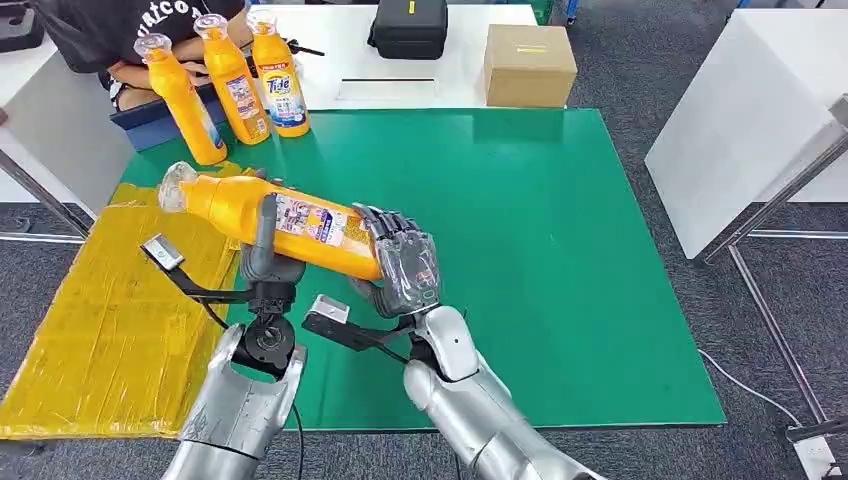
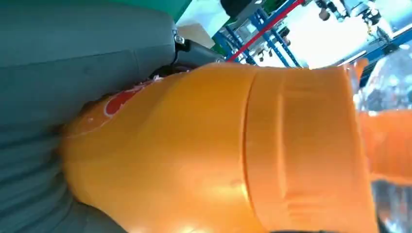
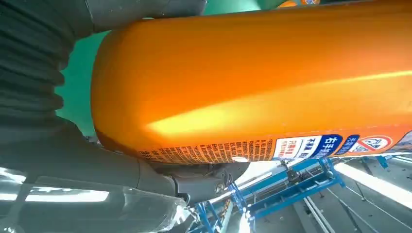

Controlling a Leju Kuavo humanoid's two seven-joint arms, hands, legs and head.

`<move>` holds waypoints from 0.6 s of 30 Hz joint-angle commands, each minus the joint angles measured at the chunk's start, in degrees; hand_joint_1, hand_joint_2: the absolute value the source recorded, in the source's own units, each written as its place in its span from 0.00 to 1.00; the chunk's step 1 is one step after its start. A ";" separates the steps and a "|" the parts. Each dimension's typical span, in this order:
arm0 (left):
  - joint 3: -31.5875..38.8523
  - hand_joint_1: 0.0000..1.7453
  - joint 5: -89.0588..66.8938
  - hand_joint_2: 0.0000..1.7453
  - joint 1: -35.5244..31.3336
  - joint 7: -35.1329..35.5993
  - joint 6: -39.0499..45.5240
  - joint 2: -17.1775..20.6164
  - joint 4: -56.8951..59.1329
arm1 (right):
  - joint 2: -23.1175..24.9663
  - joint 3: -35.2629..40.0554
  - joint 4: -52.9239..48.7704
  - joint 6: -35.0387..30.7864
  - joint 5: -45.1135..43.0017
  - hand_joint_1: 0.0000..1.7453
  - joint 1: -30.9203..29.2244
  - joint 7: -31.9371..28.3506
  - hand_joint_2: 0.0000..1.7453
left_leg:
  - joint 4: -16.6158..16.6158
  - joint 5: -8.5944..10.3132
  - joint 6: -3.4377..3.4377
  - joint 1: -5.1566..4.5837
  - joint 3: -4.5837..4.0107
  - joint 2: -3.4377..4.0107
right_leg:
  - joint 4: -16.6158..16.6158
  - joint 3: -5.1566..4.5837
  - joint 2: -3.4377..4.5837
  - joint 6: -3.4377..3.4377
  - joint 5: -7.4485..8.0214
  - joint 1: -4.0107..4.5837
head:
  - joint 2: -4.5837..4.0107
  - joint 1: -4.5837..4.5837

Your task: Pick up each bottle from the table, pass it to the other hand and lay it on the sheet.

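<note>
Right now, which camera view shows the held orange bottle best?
The head view: the whole orange bottle lies sideways between left hand and right hand, cap to base. Both wrist views show only close orange wall; the right one adds label print.

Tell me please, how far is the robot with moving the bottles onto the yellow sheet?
Nothing is done yet: the yellow sheet holds no bottle. In hand: one orange bottle lies sideways above the table, gripped by both the left hand and the right hand, so the handover is under way. Left: laying it down, then the three standing bottles.
</note>
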 commanded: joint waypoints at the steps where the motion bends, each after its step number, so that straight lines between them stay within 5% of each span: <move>1: 0.26 1.00 -0.98 1.00 -2.01 -1.68 0.38 2.95 -3.47 | -1.00 6.83 16.65 0.20 -31.10 0.00 -4.47 -10.69 1.00 | -0.05 -0.12 -0.19 0.04 0.36 0.08 | -0.06 0.34 0.02 -0.07 -0.09 0.04 | 0.00 0.00; 6: 4.21 1.00 -5.50 1.00 -1.65 -5.02 1.61 4.66 -4.03 | -1.85 6.37 14.67 7.17 -48.35 0.00 -3.98 -20.38 1.00 | -0.06 -0.11 -0.20 0.03 0.30 0.13 | -0.03 0.28 0.08 -0.08 -0.07 0.03 | 0.00 -0.02; 10: 6.53 1.00 -9.13 1.00 -1.36 -7.90 3.31 6.32 -4.37 | -6.43 6.49 3.02 14.91 -53.25 0.00 1.68 -20.27 1.00 | -0.11 -0.04 -0.16 0.05 0.26 -0.12 | -0.09 0.30 -0.15 -0.06 -0.07 0.03 | 0.00 0.02; 14: 7.26 1.00 -12.83 1.00 -0.79 -10.57 5.95 7.26 -5.22 | -8.52 6.60 -1.61 16.07 -54.66 0.00 3.75 -20.50 1.00 | -0.06 -0.12 -0.19 0.05 0.35 -0.02 | -0.07 0.38 -0.08 -0.06 -0.12 0.04 | 0.00 0.02; 15: 7.03 1.00 -22.32 1.00 -0.06 -17.38 13.18 8.03 -6.88 | -9.67 6.16 -5.56 17.84 -56.68 0.00 5.62 -20.37 1.00 | -0.07 -0.04 -0.12 0.02 0.17 -0.06 | -0.05 0.20 -0.10 -0.03 -0.06 0.01 | 0.00 0.02; 18: 6.60 1.00 -36.87 1.00 1.26 -21.73 21.91 10.86 -8.43 | -14.90 5.46 -17.67 17.66 -57.63 0.00 11.61 -21.04 1.00 | -0.04 -0.19 -0.24 0.06 0.45 -0.07 | -0.05 0.51 -0.15 -0.06 -0.20 0.05 | 0.00 0.00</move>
